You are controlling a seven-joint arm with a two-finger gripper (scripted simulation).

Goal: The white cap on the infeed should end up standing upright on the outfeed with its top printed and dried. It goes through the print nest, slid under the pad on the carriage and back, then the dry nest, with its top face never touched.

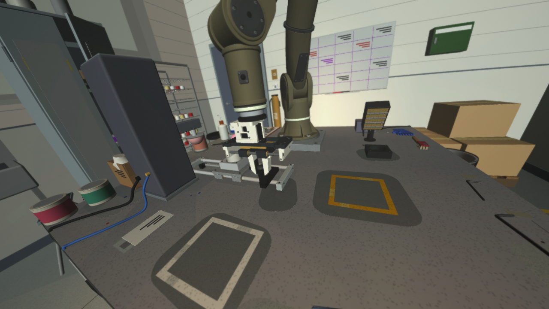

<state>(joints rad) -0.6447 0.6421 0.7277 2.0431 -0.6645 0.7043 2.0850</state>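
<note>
The black carriage handle [267, 176] at the near end of the slide rails is gripped by my gripper [258, 163], which is closed on it. The carriage [233, 166] sits on the twin rails [245, 172], left of my fingers. The white cap [231, 155] stands upright in the print nest on the carriage, partly hidden behind my gripper's body. The white-outlined infeed square [210, 257] lies at the front, with nothing on it. The yellow-outlined outfeed square [361, 194] lies to the right, also bare. The black dry nest [378, 151] sits further back under the lamp panel [375, 116].
Behind the rails stand the arm's base [297, 115] and a bottle [224, 130]. A tall dark cabinet [138, 119] stands left of the rails. Cables, a label plate [147, 227] and two tape rolls lie at the front left. Cardboard boxes [476, 130] sit off the right edge.
</note>
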